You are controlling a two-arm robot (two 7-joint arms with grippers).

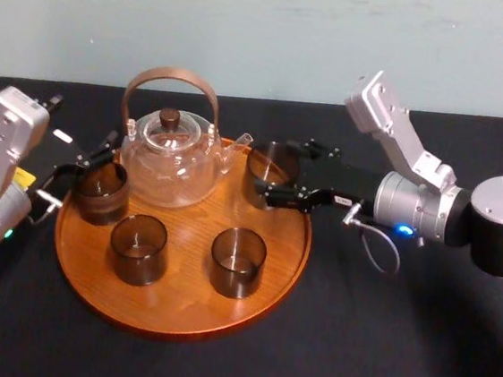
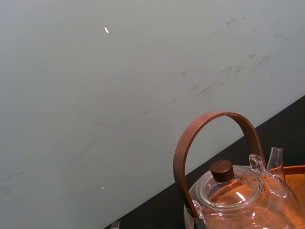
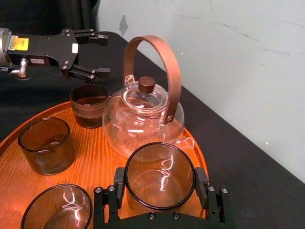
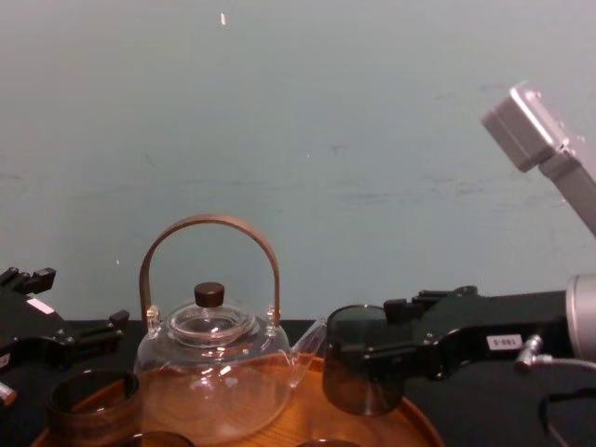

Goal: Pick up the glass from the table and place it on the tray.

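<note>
A smoky glass (image 1: 260,173) sits between the fingers of my right gripper (image 1: 276,171), over the right rear part of the round wooden tray (image 1: 176,311). In the right wrist view both fingers (image 3: 202,183) press the glass (image 3: 159,164) from opposite sides, so the gripper is shut on it. From the chest view the glass (image 4: 354,382) has its base about level with the tray rim; I cannot tell whether it rests on the wood. My left gripper (image 1: 100,156) stands open at the tray's left rear edge, just behind another glass (image 1: 100,192), holding nothing.
A glass teapot (image 1: 169,157) with a brown hoop handle stands at the back of the tray, between the two grippers. Two more smoky glasses (image 1: 137,249) (image 1: 237,262) stand at the tray's front. The black table (image 1: 379,346) lies bare around the tray.
</note>
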